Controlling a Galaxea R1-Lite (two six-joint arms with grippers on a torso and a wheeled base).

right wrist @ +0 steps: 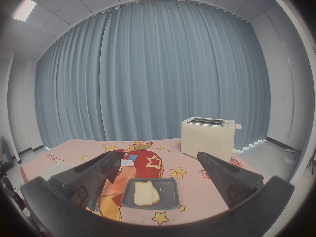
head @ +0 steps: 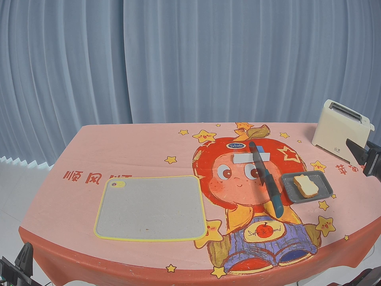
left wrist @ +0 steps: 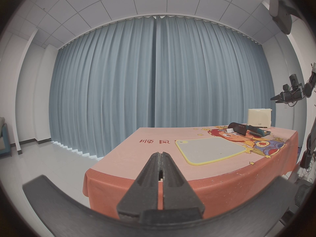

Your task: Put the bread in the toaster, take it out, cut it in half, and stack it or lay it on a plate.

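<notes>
Pink tablecloth (head: pixel 135 151); bread (right wrist: pixel 146 193) on tray (right wrist: pixel 170 185), apart from right gripper (right wrist: pixel 158 156), fingers (right wrist: pixel 96 172) spread.

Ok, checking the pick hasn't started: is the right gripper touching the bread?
Apart. The right wrist view shows the right gripper open and well back from the bread, which lies alone in the grey tray.

Bread (head: pixel 306 186) lies on the grey plate (head: pixel 325 188). Just left of the plate lies the knife (head: pixel 266 178), behind it the toaster (head: pixel 341 130), far left the cutting board (head: pixel 151 208).
</notes>
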